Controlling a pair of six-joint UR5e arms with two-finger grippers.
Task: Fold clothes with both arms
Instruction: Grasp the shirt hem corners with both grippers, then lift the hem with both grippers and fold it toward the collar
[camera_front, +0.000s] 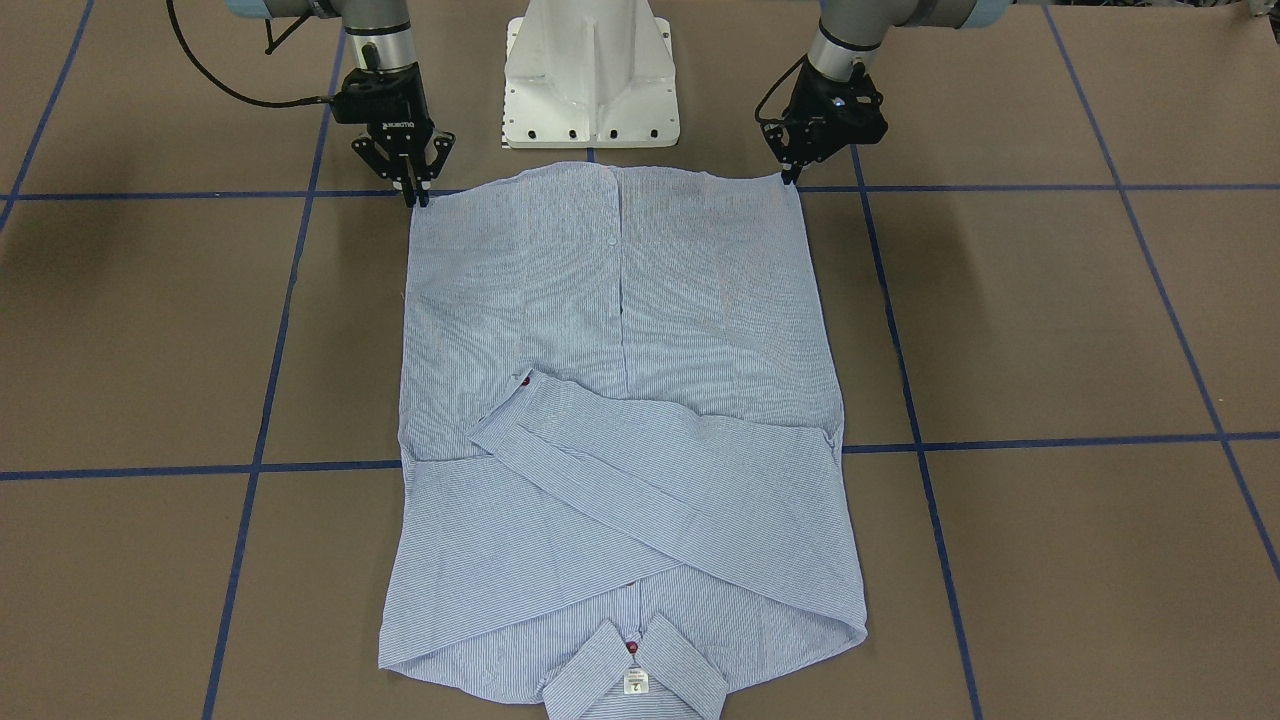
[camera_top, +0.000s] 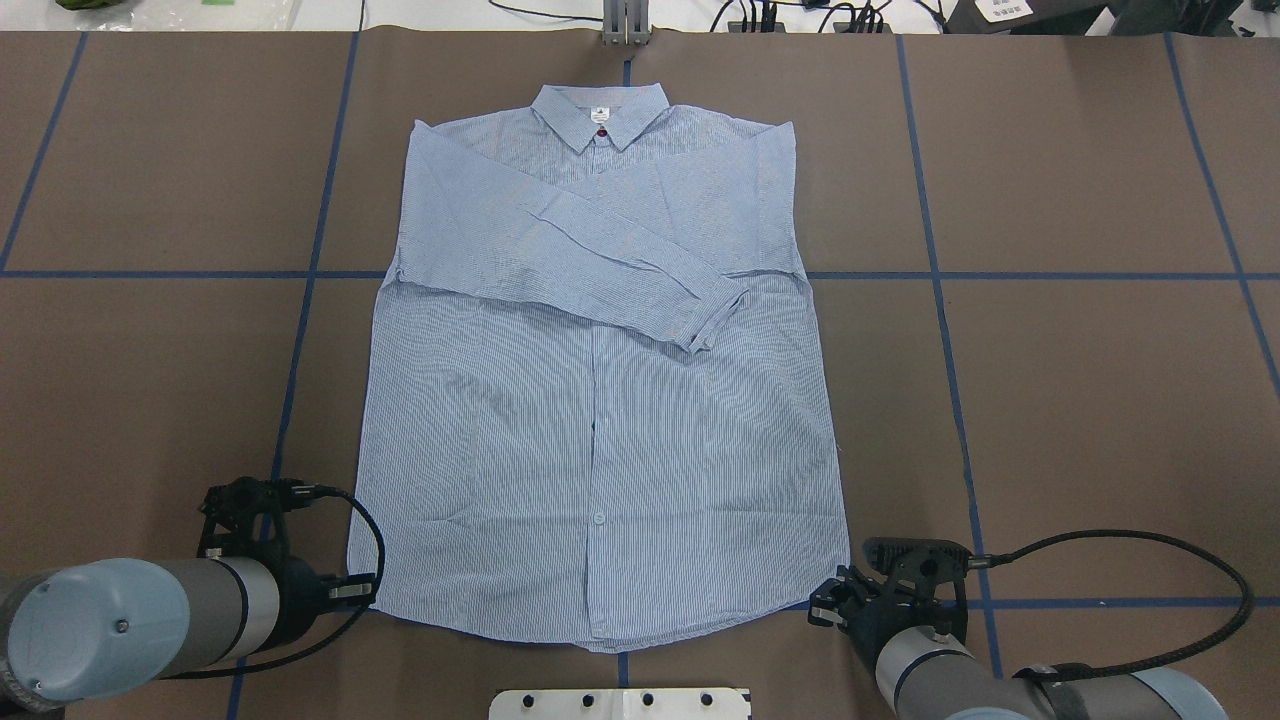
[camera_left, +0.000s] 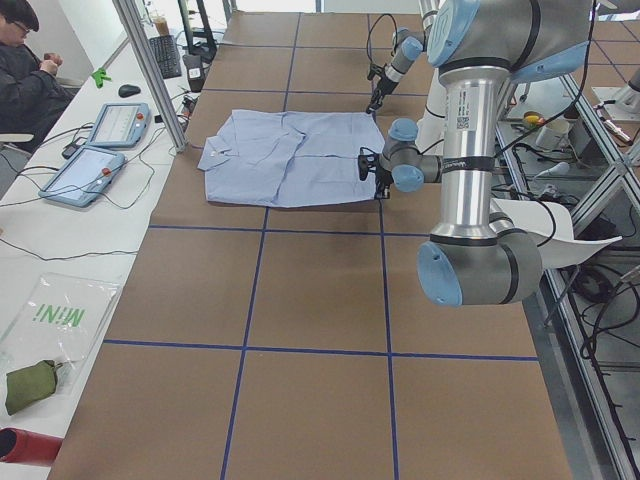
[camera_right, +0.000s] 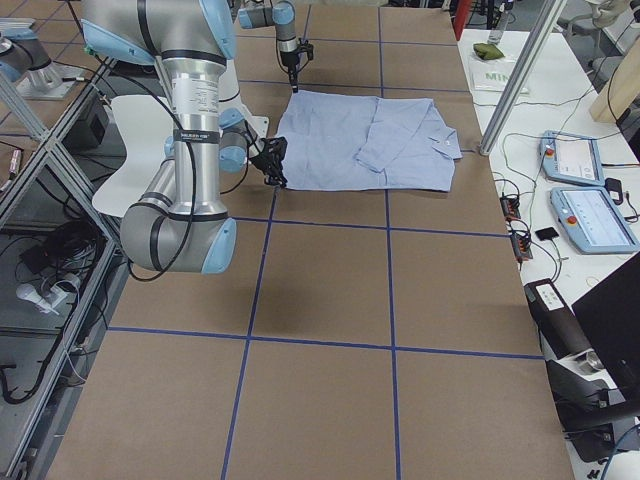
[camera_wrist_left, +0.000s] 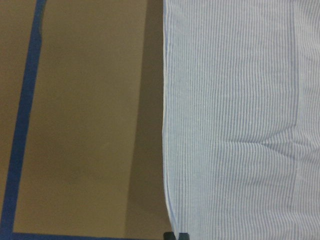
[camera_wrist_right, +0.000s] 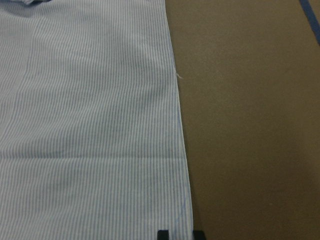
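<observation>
Shirt (camera_top: 600, 450) lies flat, front up, both sleeves (camera_top: 600, 255) folded across its chest.

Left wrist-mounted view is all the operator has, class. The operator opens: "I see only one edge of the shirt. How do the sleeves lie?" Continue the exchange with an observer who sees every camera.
Observer: Both sleeves lie folded slantwise across the front of the shirt, with the top one's cuff toward the robot's right.
Operator: Where is the collar?
Observer: The collar is at the far end of the shirt, away from the robot's base.
Operator: And the right gripper?
Observer: The right gripper is at the other near hem corner, opposite the left gripper.
</observation>
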